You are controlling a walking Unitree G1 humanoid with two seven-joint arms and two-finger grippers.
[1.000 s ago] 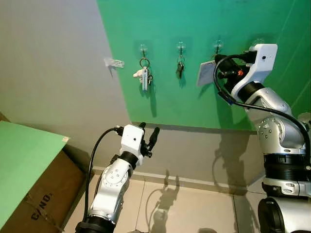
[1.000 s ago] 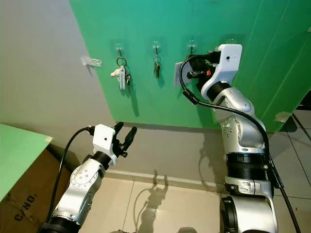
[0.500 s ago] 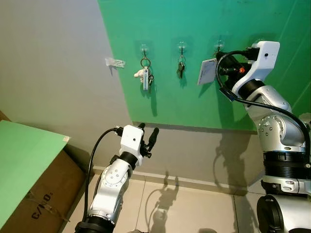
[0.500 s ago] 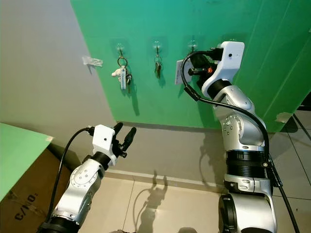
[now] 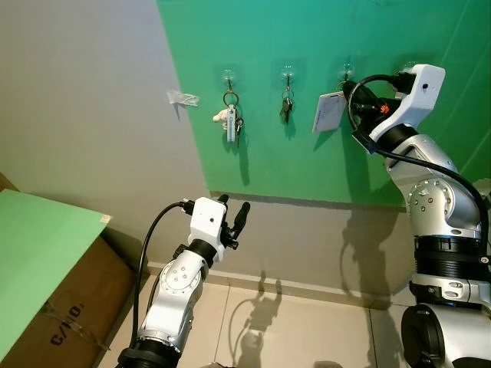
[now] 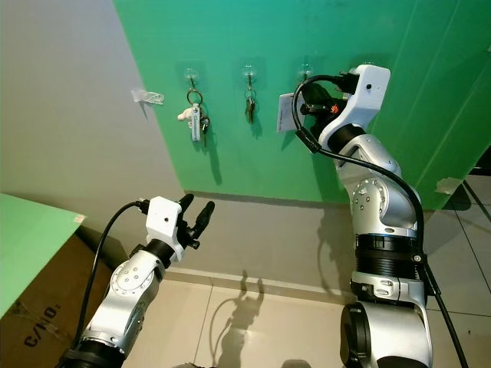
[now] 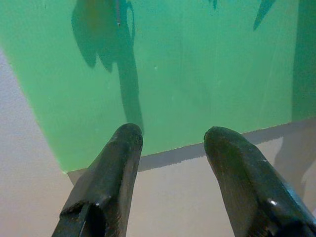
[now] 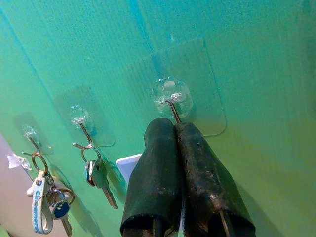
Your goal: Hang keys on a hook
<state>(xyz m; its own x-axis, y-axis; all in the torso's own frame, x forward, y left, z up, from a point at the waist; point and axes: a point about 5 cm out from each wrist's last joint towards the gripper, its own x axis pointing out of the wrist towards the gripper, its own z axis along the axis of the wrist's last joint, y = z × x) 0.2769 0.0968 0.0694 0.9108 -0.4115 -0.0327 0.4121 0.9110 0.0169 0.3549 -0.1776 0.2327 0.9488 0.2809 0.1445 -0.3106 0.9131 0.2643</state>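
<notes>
Several clear stick-on hooks sit in a row on the green wall panel (image 5: 253, 169). The first hook (image 5: 228, 75) holds a key bunch with a white strap (image 5: 230, 119). On the second hook (image 5: 287, 70) hangs a dark key (image 5: 285, 109). My right gripper (image 5: 353, 90) is raised at the third hook (image 8: 170, 96), its fingers (image 8: 163, 168) pressed together just under the hook's wire. It is shut on a set with a white card tag (image 5: 327, 112), which hangs beside the fingers. My left gripper (image 5: 234, 208) stands open, low and in front of the grey wall, holding nothing.
A cardboard box under a green board (image 5: 46, 253) stands at the left. A scrap of clear tape (image 5: 182, 97) sticks to the grey wall. A fourth hook (image 5: 406, 65) is behind the right wrist. Below lies a tiled floor (image 5: 307, 330).
My right gripper has stayed at the third hook, with the white tag still beside it. The left arm has stayed put.
</notes>
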